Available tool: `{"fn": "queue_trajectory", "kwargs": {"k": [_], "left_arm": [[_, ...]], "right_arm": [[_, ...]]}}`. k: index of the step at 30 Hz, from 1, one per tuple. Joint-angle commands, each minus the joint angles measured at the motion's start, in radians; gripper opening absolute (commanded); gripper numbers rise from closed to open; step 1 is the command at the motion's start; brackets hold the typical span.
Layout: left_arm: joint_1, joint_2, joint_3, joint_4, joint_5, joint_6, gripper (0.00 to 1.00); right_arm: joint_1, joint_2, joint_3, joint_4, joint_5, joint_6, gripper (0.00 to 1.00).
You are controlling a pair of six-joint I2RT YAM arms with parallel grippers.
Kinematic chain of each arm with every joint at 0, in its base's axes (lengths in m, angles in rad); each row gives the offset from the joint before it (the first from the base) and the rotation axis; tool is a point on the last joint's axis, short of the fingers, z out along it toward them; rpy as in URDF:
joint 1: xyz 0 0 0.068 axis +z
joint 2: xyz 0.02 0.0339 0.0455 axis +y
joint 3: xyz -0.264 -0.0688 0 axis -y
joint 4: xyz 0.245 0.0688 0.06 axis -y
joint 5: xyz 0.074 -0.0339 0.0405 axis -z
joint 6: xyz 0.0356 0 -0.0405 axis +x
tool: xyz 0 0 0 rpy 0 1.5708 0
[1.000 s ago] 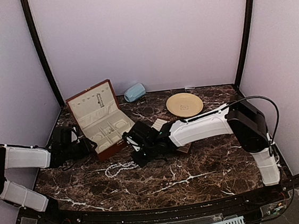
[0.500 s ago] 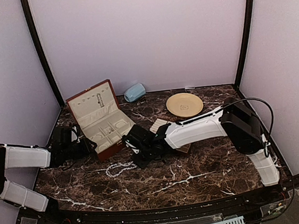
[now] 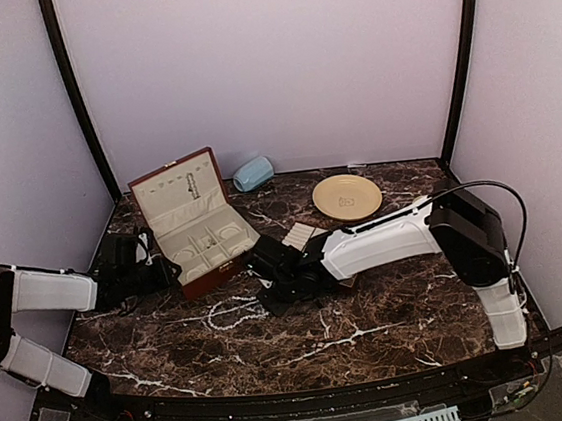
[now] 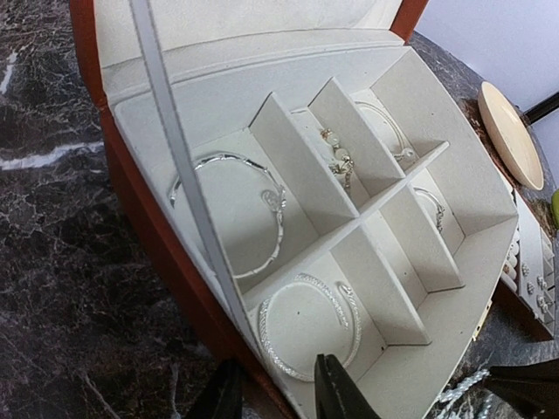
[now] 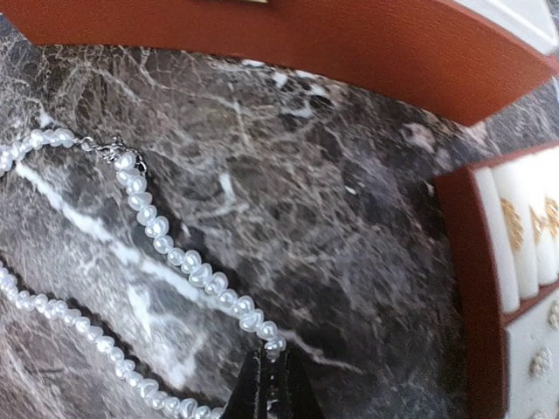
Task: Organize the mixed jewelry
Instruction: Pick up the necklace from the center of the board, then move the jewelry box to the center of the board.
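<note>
Marble tabletop [image 5: 367, 201], pearl strand [image 5: 188, 269] diagonal, held partway along in right claw [image 5: 267, 371].

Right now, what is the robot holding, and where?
Right gripper pinches the pearl strand partway along. Left gripper straddles the box wall; grip unclear.

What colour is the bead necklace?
The necklace is pearly white; right wrist view shows it best.
</note>
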Motion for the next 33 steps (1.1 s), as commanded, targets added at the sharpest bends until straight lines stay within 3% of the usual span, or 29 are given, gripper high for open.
{"fn": "queue_trajectory", "kwargs": {"k": [1, 12, 22, 33], "left_arm": [[-0.030, 0.025, -0.009, -0.068, 0.012, 0.100, 0.30], [-0.155, -0.022, -0.031, -0.169, -0.015, 0.086, 0.24], [-0.284, -0.059, -0.020, -0.292, 0.021, 0.082, 0.21], [-0.453, -0.014, 0.016, -0.288, 0.044, 0.112, 0.19]], "right_arm": [[-0.008, -0.176, -0.100, 0.012, 0.036, 0.032, 0.00], [-0.009, -0.491, -0.283, -0.037, 0.185, 0.078, 0.00], [-0.009, -0.657, -0.233, -0.113, 0.263, 0.009, 0.00], [-0.009, -0.727, -0.154, -0.115, 0.240, -0.101, 0.00]]}}
